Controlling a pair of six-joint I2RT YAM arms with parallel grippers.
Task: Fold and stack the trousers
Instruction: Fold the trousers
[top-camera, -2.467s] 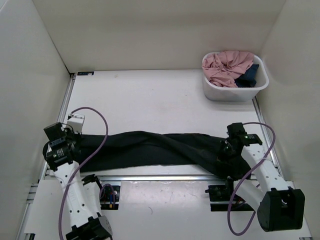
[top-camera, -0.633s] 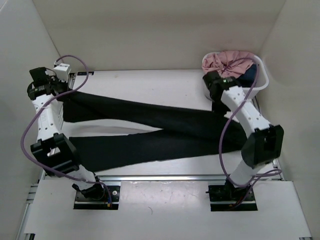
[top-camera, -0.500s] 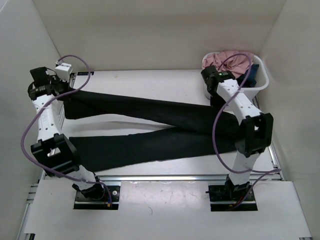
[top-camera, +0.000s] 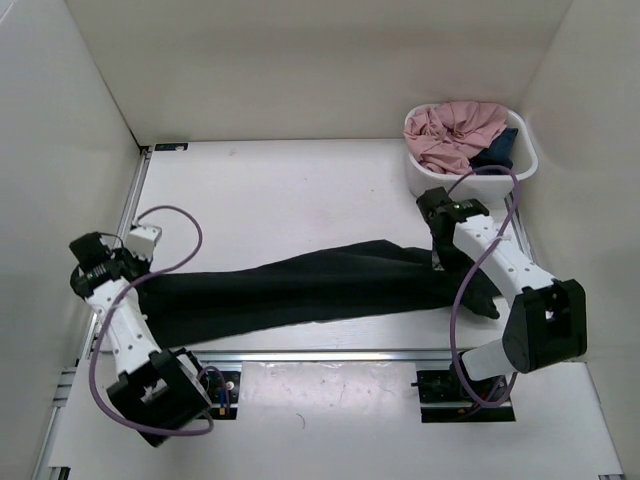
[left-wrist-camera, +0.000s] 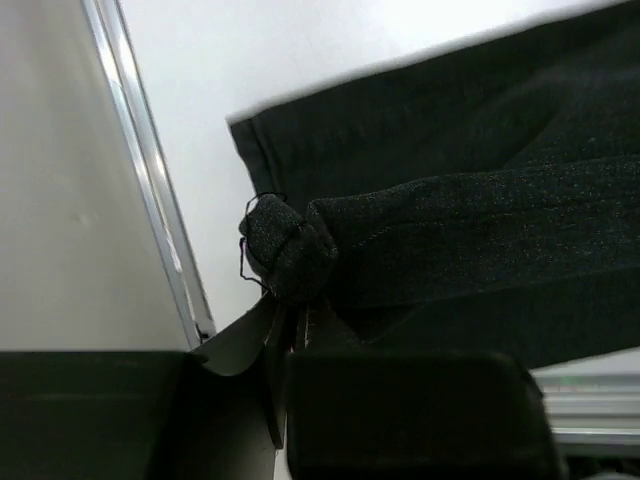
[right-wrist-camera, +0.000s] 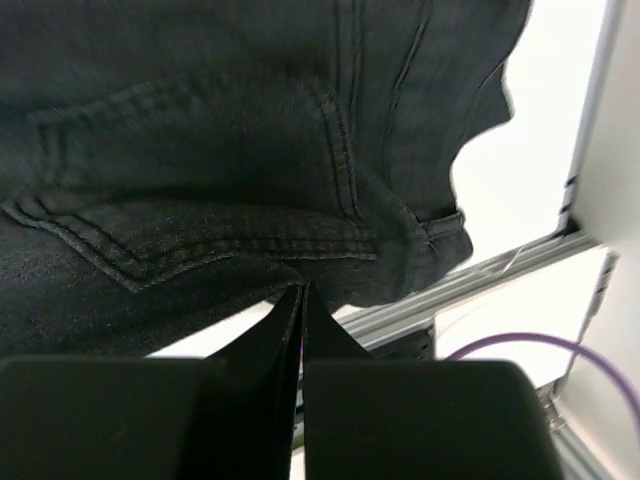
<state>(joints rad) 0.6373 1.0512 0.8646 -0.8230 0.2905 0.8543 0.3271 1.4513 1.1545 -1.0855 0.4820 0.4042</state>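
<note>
The black trousers lie as one long band across the near part of the table, legs to the left, waist to the right. My left gripper is at the leg ends. In the left wrist view it is shut on a bunched cuff of the trousers. My right gripper is at the waist end. In the right wrist view it is shut on the fabric edge below a back pocket of the trousers.
A white basket at the back right holds a pink garment and a small dark blue garment. An aluminium rail runs along the near table edge. White walls stand close on the left, right and back.
Both grippers have moved from the far part of the table toward the near side with the fabric. The crossed legs now lie together as one band.
</note>
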